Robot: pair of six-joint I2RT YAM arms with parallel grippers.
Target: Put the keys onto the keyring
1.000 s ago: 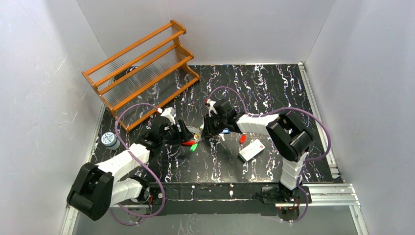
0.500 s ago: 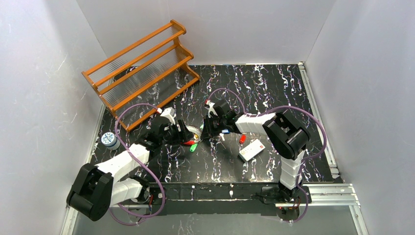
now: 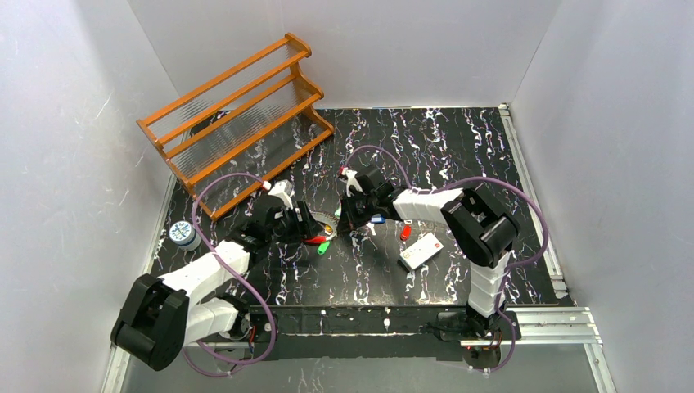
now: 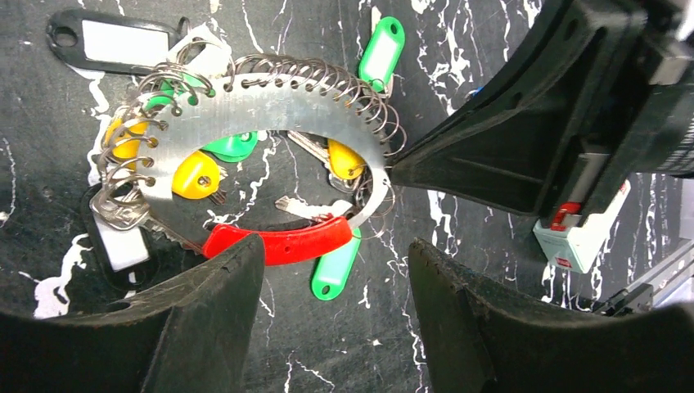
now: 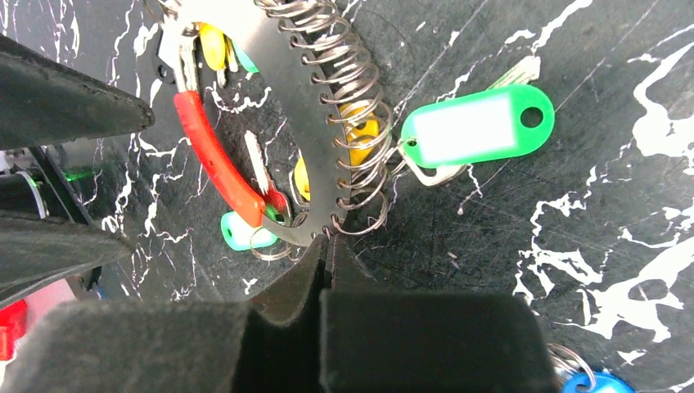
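top external view: a black, white-veined surface between white walls carries an orange rack at back left and the keyring at its middle, keys clustered on it. the left hand is spread apart beside the ring's red segment, gripping nothing; the right hand is pinched together, tips touching its coiled rim.

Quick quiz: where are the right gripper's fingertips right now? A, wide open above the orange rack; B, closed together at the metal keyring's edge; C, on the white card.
B: in the right wrist view the right gripper is shut, its tips meeting at the rim of the keyring.
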